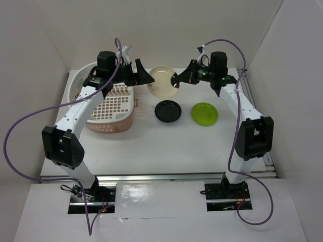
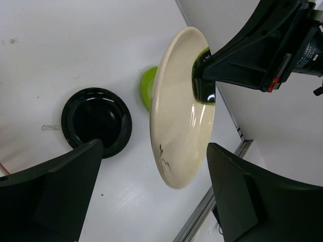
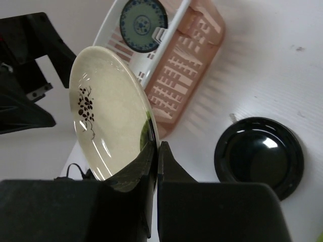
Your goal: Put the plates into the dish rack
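Observation:
My right gripper [image 1: 176,79] [image 3: 157,146] is shut on the rim of the cream plate [image 1: 162,80] [image 2: 181,106] [image 3: 106,106], which has a dark flower mark. It holds the plate on edge in the air, right of the dish rack [image 1: 111,108] [image 3: 186,65]. My left gripper [image 1: 146,78] [image 2: 154,146] stands open, one finger on each side of the plate's far edge, not touching it. A blue-patterned plate [image 3: 144,17] stands in the rack. The black plate [image 1: 168,111] [image 2: 96,121] [image 3: 260,156] and the lime green plate [image 1: 204,114] [image 2: 147,85] lie flat on the table.
White walls close the table in at the back and on both sides. A metal rail [image 2: 227,191] runs along the table's right edge. Purple cables [image 1: 30,118] loop from both arms.

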